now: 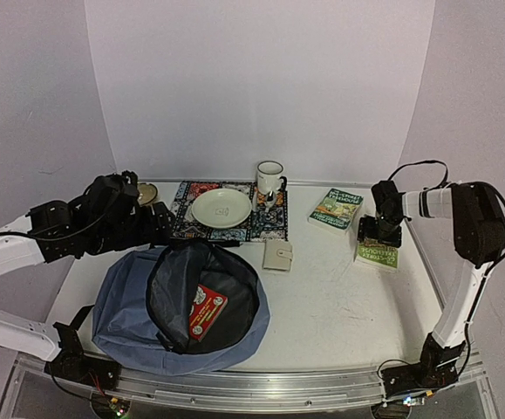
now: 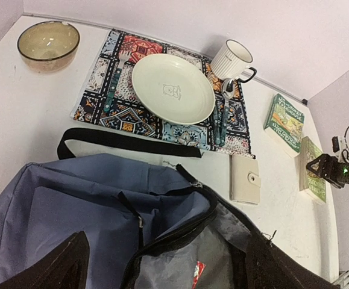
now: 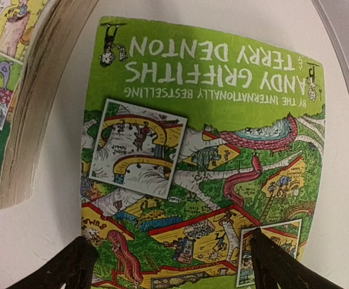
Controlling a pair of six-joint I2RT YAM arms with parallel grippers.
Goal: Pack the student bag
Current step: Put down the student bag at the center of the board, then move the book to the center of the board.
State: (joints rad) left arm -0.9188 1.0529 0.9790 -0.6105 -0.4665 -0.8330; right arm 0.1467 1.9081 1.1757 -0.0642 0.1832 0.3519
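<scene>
The slate-blue student bag (image 1: 121, 305) lies at the front left with its main zipper wide open. A red printed packet (image 1: 207, 312) lies inside on the grey lining and also shows in the left wrist view (image 2: 197, 272). My left gripper (image 1: 160, 234) hovers over the bag's far rim (image 2: 180, 229), open and empty (image 2: 168, 271). My right gripper (image 1: 379, 234) is open just above a green picture book (image 3: 204, 150) lying flat at the far right (image 1: 377, 255), with nothing held between its fingertips (image 3: 174, 265).
A second green book (image 1: 336, 209) lies left of the first. A beige wallet (image 1: 277, 256) lies beside the bag. A patterned placemat (image 1: 269, 229) holds a white plate (image 1: 221, 208), cutlery and a white mug (image 1: 269, 177). A bowl (image 1: 147, 192) stands at the back left.
</scene>
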